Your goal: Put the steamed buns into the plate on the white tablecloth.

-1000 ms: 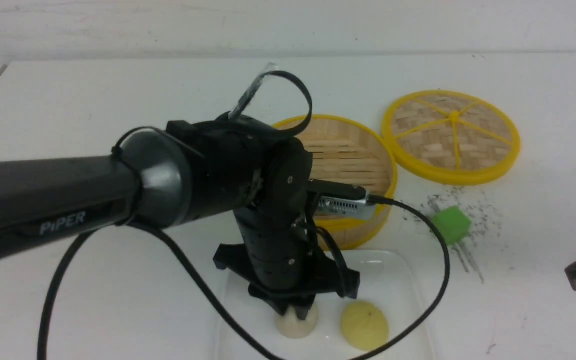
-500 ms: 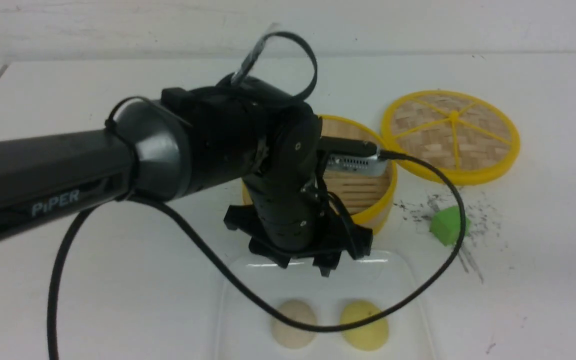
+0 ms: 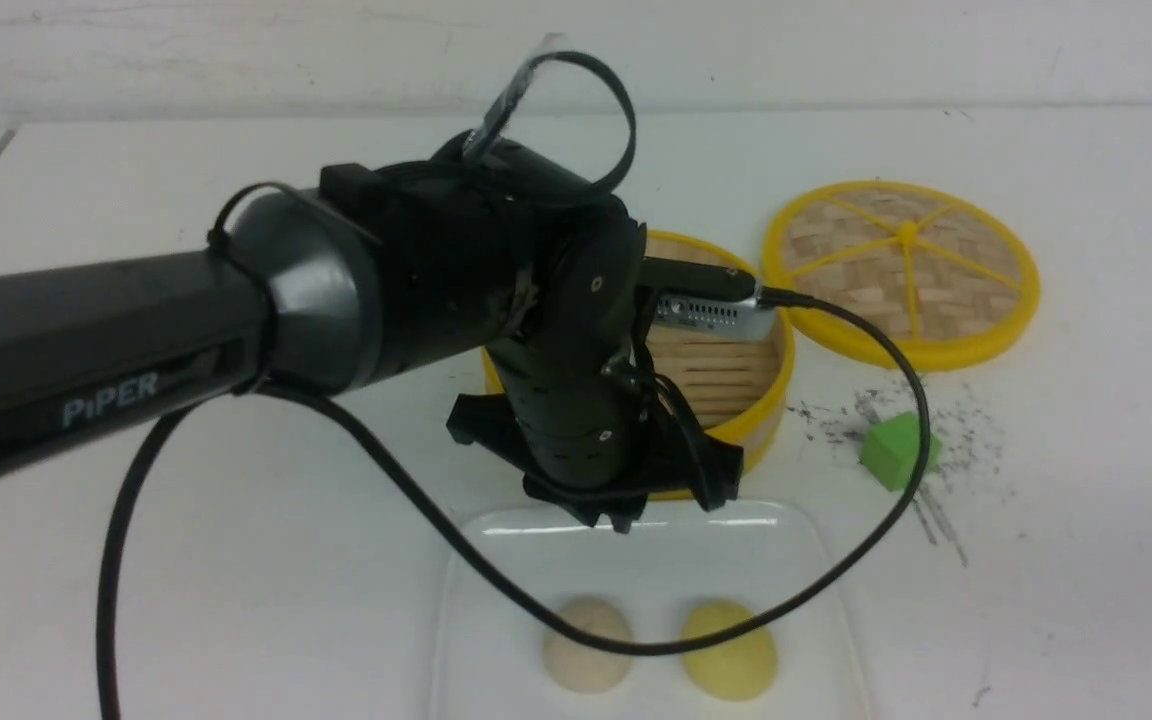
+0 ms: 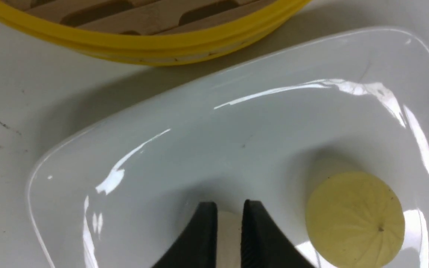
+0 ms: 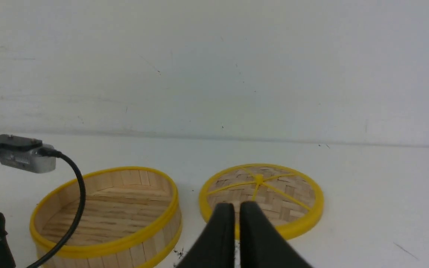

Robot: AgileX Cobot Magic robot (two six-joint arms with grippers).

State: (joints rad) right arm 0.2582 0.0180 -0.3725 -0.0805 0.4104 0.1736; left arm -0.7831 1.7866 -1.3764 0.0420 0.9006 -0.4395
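Both buns sit at the near end of the glossy white plate (image 3: 496, 560): cream bun (image 3: 587, 645) on the left, ribbed pale yellow bun (image 3: 729, 649) on the right, close but apart. The left claw (image 3: 621, 520) hangs over the plate's far rim, tips nearly together, gripping nothing. Further back, the steamer basket (image 3: 736, 350). The right claw (image 5: 237, 212) is pressed together too.

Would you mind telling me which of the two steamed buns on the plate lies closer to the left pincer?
The cream bun, on the robot's left; the left pincer hangs above that side, while the yellow bun lies further right on the plate.
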